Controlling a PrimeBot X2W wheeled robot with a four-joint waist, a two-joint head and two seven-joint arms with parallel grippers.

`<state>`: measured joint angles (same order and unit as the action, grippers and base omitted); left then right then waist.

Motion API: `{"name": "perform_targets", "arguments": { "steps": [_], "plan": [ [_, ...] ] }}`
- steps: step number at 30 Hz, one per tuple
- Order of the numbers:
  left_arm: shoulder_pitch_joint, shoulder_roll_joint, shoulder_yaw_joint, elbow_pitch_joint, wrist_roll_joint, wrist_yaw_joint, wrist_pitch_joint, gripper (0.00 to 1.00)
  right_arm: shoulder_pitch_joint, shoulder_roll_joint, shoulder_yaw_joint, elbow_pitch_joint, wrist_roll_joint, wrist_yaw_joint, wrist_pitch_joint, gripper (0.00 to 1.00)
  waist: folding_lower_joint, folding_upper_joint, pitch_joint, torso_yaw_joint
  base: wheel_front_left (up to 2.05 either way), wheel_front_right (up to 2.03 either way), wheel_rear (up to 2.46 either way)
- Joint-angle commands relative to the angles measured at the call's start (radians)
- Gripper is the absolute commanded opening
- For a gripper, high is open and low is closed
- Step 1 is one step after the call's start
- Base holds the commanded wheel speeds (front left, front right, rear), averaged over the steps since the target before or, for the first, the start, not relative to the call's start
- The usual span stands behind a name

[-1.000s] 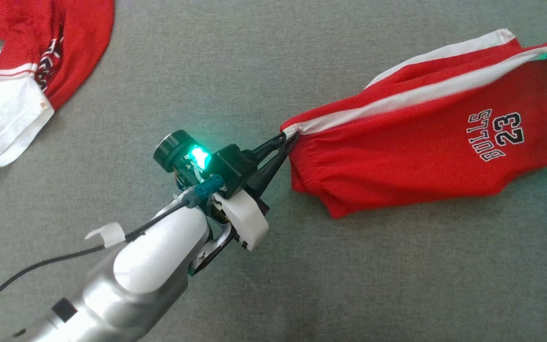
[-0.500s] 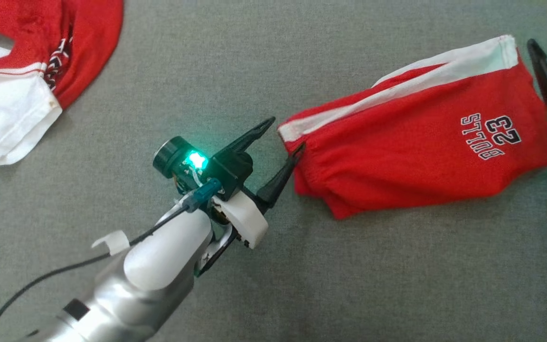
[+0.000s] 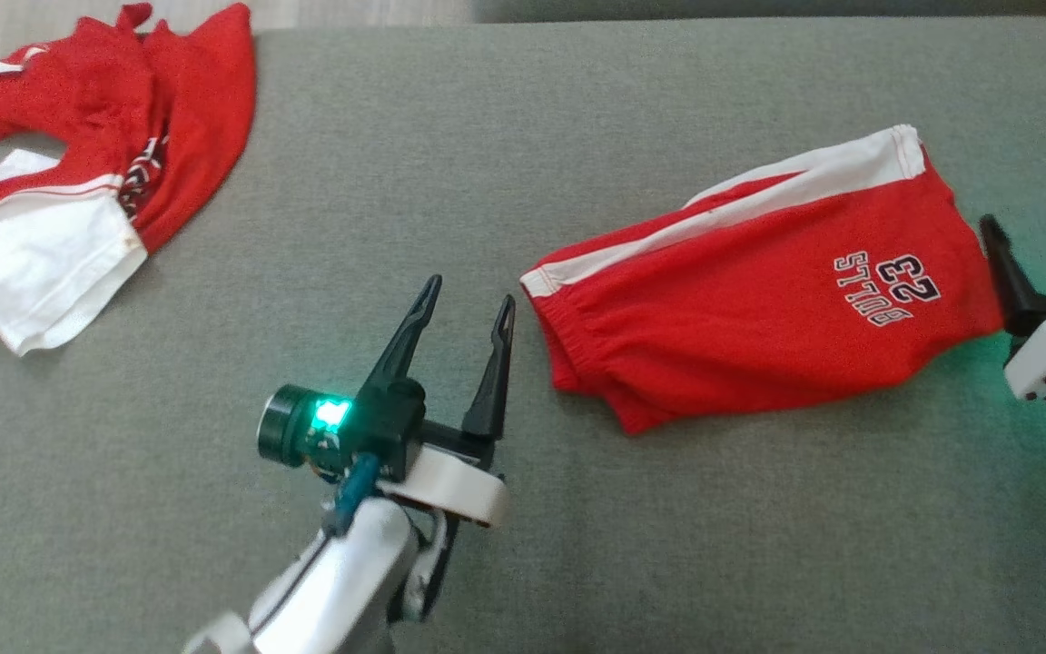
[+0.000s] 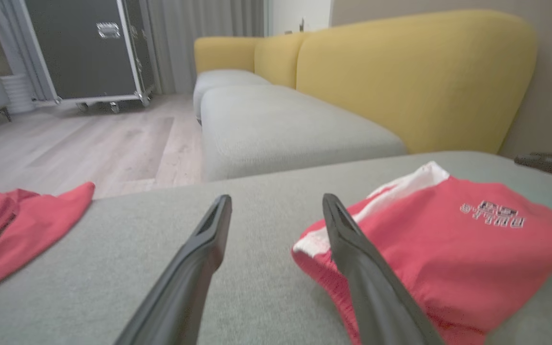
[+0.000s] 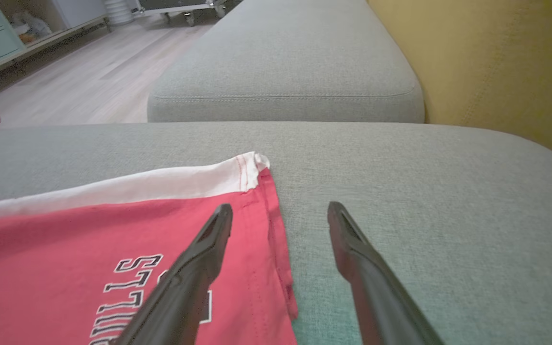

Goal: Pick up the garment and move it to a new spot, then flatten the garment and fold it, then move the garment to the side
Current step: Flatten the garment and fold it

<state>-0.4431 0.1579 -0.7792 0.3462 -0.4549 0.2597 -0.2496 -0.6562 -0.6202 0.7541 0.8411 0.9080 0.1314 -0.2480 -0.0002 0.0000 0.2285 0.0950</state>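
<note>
Red shorts [image 3: 759,318] lie on the grey cushion [image 3: 577,136]. The left claw [image 3: 470,291] and right claw [image 3: 1021,218] are spread wide, holding nothing.

Between the parted jaws of the left gripper [image 3: 471,291] lies bare grey seat cushion [image 3: 487,136], and ahead of them it stays open to its far edge. Just beside its jaw on the robot's right, the waistband end of the red shorts [image 3: 759,309] bars a sideways sweep. Well off to the other side, a crumpled red and white garment [image 3: 78,182] covers the cushion's corner. The right gripper [image 3: 1021,218] has the shorts' hem just beside its inner jaw and open cushion outside. Ahead and to that outer side, the yellow backrest [image 5: 487,62] walls the way.
</note>
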Motion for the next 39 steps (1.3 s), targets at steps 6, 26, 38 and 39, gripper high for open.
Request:
{"name": "perform_targets", "arguments": {
  "steps": [6,26,38,39],
  "plan": [
    [0.113,-0.025,0.111,-0.224,0.108,0.068,-0.012,1.00,0.005,0.037,-0.082,0.125,-0.040,-0.001,-0.014,1.00,0.0002,0.0000,-0.016,0.053,0.00,0.00,0.00],
    [0.196,0.020,0.131,-0.303,0.259,0.124,-0.011,1.00,0.002,0.146,-0.176,0.320,0.117,-0.001,0.045,0.00,0.0002,0.0000,-0.012,0.072,0.00,0.00,0.00],
    [0.222,0.037,0.146,-0.283,0.235,0.119,-0.012,1.00,0.044,0.113,-0.196,0.326,0.048,-0.001,-0.013,0.00,0.0002,0.0000,-0.076,-0.096,0.00,0.00,0.00],
    [0.223,0.037,0.148,-0.284,0.235,0.121,-0.012,1.00,0.048,0.101,-0.206,0.312,0.036,-0.001,-0.013,0.00,0.0002,0.0000,-0.077,-0.103,0.00,0.00,0.00]
  ]
}}
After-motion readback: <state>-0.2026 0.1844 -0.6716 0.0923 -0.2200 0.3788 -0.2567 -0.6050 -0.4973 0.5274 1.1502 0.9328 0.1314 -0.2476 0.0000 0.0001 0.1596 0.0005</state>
